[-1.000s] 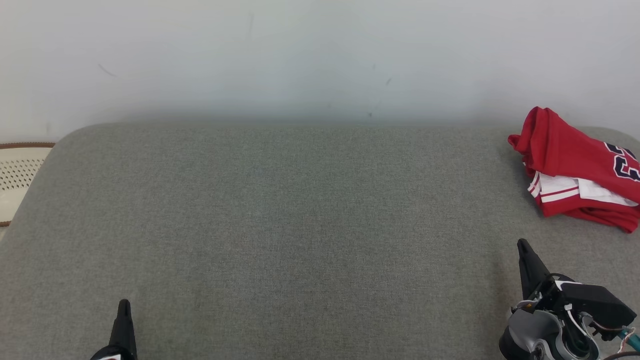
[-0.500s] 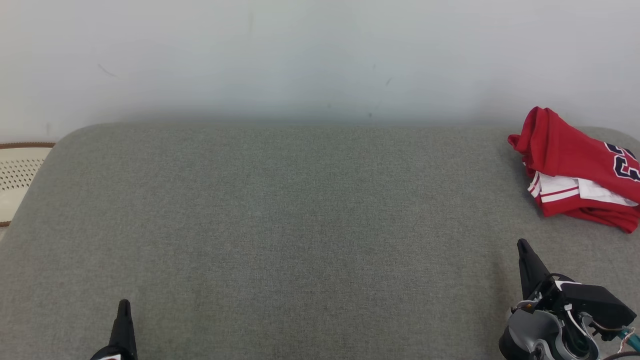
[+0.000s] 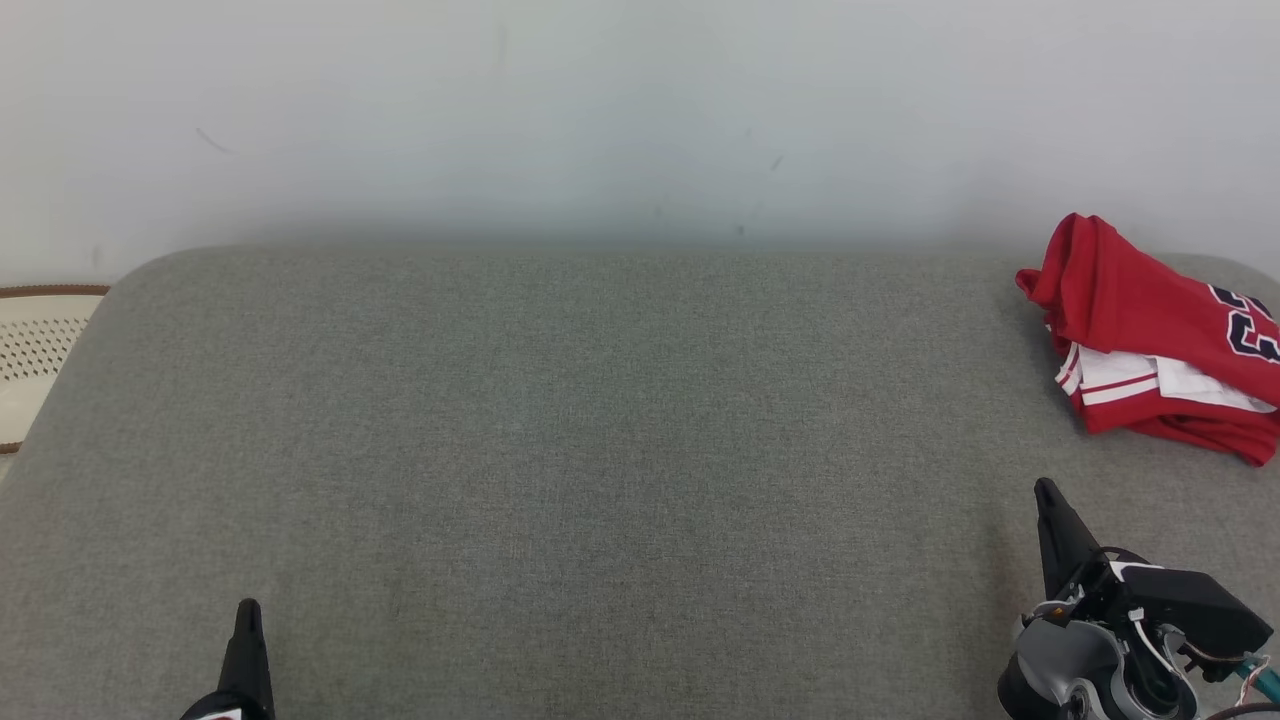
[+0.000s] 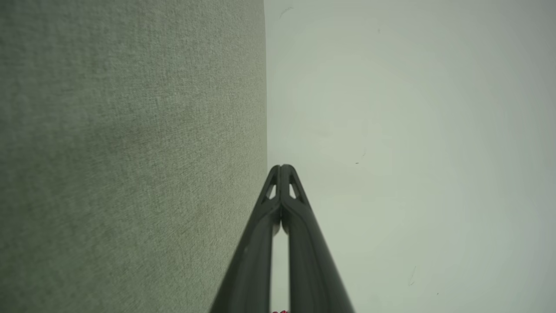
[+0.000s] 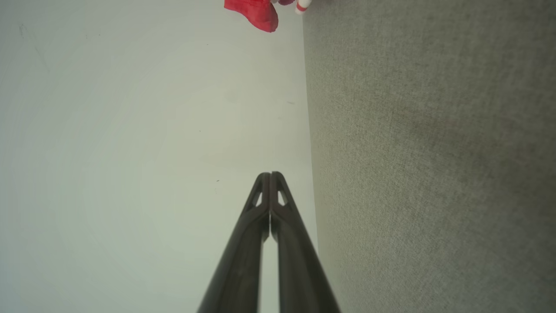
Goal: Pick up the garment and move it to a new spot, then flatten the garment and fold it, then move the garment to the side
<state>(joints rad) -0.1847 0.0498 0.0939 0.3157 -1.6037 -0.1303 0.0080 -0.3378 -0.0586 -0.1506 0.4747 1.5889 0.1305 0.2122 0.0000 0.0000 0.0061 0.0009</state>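
The garment is a red jersey with white trim and dark numerals, lying bunched at the far right of the grey padded surface; its edge runs off the head view's right side. A red corner of the garment peeks in at the top of the right wrist view. My right gripper hovers low at the right, below the garment and apart from it, shut and empty. At the lower left my left gripper is shut too, holding nothing. Both wrist views show the fingertips pressed together, left gripper and right gripper.
A pale wall rises behind the grey surface. A cream perforated object with a brown rim sits past the surface's left edge. The broad middle of the surface lies between my two grippers.
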